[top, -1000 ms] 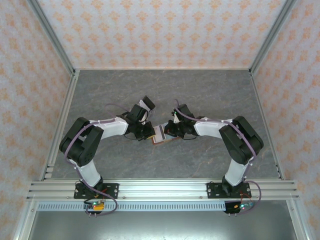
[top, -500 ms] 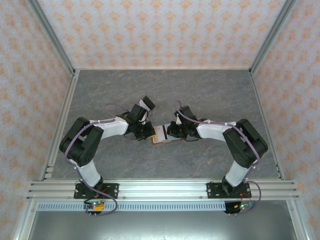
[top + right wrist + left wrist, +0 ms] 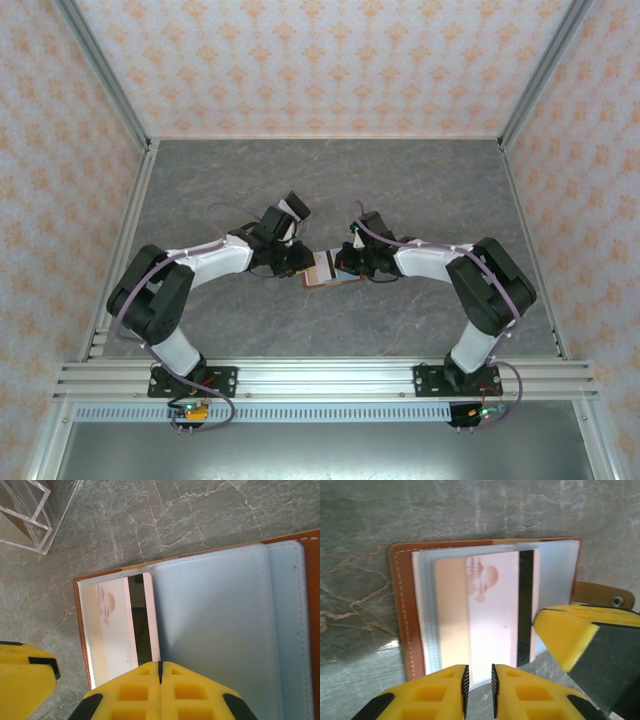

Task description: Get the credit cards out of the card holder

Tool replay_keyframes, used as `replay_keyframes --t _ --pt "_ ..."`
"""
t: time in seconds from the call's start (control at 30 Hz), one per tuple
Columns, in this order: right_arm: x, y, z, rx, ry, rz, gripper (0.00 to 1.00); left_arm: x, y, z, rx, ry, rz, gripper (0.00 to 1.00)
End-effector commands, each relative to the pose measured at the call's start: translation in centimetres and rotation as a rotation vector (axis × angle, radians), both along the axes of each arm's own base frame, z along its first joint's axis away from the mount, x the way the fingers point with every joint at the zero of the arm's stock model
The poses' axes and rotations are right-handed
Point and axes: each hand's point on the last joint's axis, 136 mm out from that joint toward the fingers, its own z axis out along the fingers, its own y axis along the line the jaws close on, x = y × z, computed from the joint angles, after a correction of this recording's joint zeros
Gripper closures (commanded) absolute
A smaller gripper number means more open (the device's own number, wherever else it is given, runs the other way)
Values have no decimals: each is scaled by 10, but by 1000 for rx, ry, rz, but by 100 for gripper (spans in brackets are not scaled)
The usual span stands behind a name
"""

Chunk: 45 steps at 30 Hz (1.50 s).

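Note:
The card holder (image 3: 322, 270) lies open on the grey table between my two grippers. Its reddish-brown leather edge (image 3: 400, 610) frames clear sleeves, and the inside flap (image 3: 220, 630) is pale blue-grey. A pink credit card (image 3: 490, 620) with a black stripe sticks partly out of a sleeve, and it shows again as the credit card (image 3: 112, 630) in the right wrist view. My left gripper (image 3: 478, 672) hovers at the card's near edge with its jaws a narrow gap apart and nothing pinched. My right gripper (image 3: 160, 666) is shut, its tips at the flap beside the card's striped edge.
A clear acrylic box (image 3: 25, 515) stands on the table just beyond the holder. The holder's snap strap (image 3: 605, 595) sticks out to one side. Patterned walls and aluminium rails (image 3: 320, 378) enclose the grey table (image 3: 330, 180).
The left jaws have parted slightly from nearly shut. The left arm's elbow has swung outward and lower. The right arm and the card holder stay much as they were.

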Motion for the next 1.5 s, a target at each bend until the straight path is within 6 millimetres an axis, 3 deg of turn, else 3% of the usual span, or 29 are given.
replay_keyframes --t 0.0,0.33,0.6,0.8,1.03,1.23,1.47 --pt "5 -1 7 14 -30 -6 100 8 -1 3 16 -11 12 80" --pt "6 5 1 43 16 -30 99 17 -5 -26 57 43 22 86" --pt "1 8 -9 53 65 -24 74 2 12 -51 135 103 40 88" --pt "3 11 -8 65 60 -22 72 -5 17 -60 150 122 48 89" --pt "6 14 -7 76 50 -9 78 -6 17 -60 149 124 48 89" --pt "8 7 -6 42 27 -26 97 -5 16 -55 143 112 42 87" --pt "12 -24 1 -35 -18 -70 100 3 16 -14 153 37 -5 73"
